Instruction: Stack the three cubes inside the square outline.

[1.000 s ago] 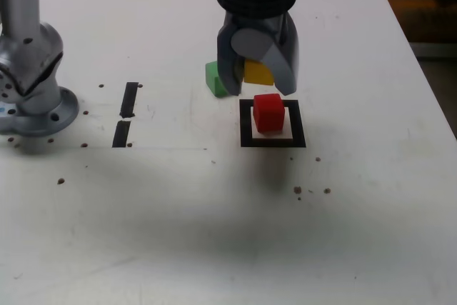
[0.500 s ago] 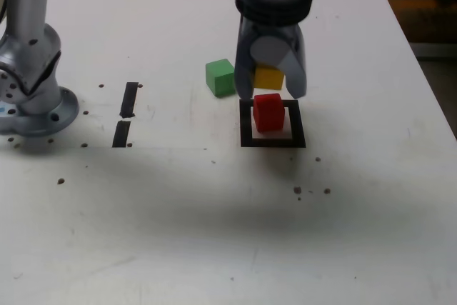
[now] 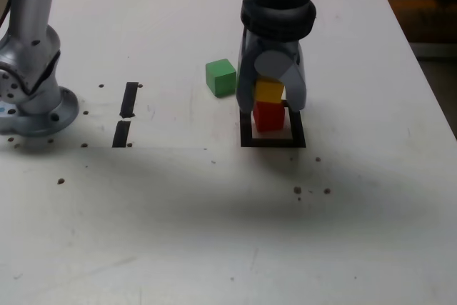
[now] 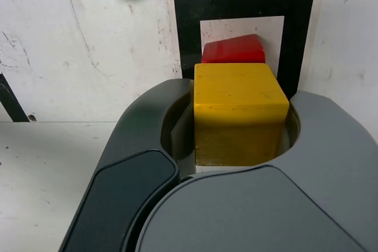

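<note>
Worktop: white, smooth surface, marked with small dark reddish specks and faint scratches. Robot arm: grey segments with black bands, entering from the far side in the exterior view. Pincer: grey, rounded fingers with curved recesses, closed on the yellow cube. Square outline: black tape frame, white inside, on the worktop. Black tape strips: two, short, in line, toward the exterior view's left.

Cubes: solid-coloured, flat-faced, straight-edged. The yellow cube has a smooth, slightly glossy face and is held above the red cube; contact between the two cannot be confirmed from these angles. The red cube sits inside the square outline, partly hidden by the yellow cube. The green cube rests on the worktop outside the square outline, near its corner, on the exterior view's left. The pincer covers part of the square outline. No legible writing.
</note>
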You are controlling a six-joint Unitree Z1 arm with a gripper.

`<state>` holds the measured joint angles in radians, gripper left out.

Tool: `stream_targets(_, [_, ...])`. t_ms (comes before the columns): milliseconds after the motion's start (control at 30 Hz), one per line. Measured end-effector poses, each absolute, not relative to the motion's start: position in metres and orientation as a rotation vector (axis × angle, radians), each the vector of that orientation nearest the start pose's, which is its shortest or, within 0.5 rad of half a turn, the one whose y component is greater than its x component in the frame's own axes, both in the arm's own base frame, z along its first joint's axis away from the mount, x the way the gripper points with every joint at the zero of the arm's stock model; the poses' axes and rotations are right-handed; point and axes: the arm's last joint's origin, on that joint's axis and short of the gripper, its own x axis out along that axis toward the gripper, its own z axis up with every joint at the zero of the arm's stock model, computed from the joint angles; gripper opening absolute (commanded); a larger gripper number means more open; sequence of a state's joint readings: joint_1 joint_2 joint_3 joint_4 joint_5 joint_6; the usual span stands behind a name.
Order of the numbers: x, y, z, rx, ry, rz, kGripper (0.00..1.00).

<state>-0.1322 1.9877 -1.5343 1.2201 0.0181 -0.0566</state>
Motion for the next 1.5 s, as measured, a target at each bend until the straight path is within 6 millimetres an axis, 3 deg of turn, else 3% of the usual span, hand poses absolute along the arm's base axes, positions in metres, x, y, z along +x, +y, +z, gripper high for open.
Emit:
stream_targets(300, [0.349, -0.044, 0.255, 0.079, 1.652, -0.038, 0.48])
stream_targets(867, [0.348, -0.034, 0.24, 0.073, 1.646, -0.036, 0.74])
stream_targets(1133, [0.349, -0.034, 0.24, 0.068, 1.627, -0.045, 0.77])
stream_targets(1367, [0.339, -0.033, 0.254, 0.075, 1.601, -0.038, 0.79])
stream_targets(1500, [0.325, -0.03, 0.277, 0.084, 1.557, -0.013, 0.83])
